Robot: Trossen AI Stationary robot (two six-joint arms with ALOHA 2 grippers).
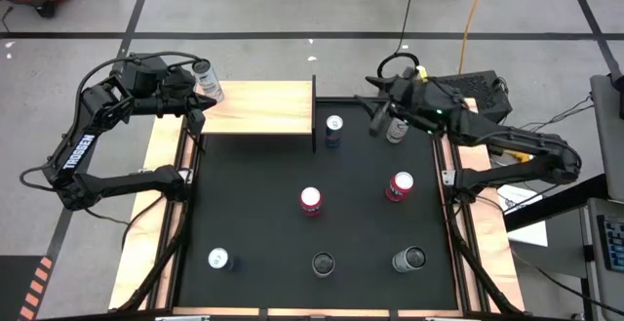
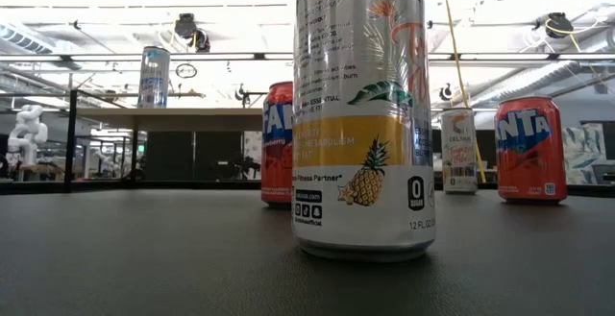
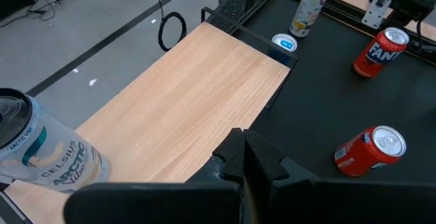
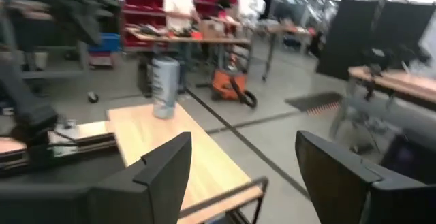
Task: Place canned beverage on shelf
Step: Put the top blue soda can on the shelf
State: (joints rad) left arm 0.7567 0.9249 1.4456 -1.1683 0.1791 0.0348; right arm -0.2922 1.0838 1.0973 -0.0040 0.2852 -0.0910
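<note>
The shelf [image 1: 258, 106], a pale wood board, sits at the mat's far left. One silver-blue can [image 1: 207, 80] stands upright on its bottom at the shelf's far-left corner, also seen in the left wrist view [image 3: 41, 152] and the right wrist view [image 4: 165, 86]. My left gripper [image 1: 200, 116] hovers shut over the shelf's left end [image 3: 245, 157], beside that can and clear of it. My right gripper [image 1: 378, 118] is open at the mat's far right, raised and pointing level toward the shelf, with nothing between its fingers [image 4: 242, 146]. A pale can [image 1: 395, 131] stands just beside it.
A blue-topped can [image 1: 334, 129] stands on the black mat by the shelf's right end. Two red cans [image 1: 311, 201] [image 1: 400, 185] stand mid-mat, and three more cans [image 1: 218, 259] [image 1: 323, 263] [image 1: 409, 260] near the front edge. Wooden strips edge the mat.
</note>
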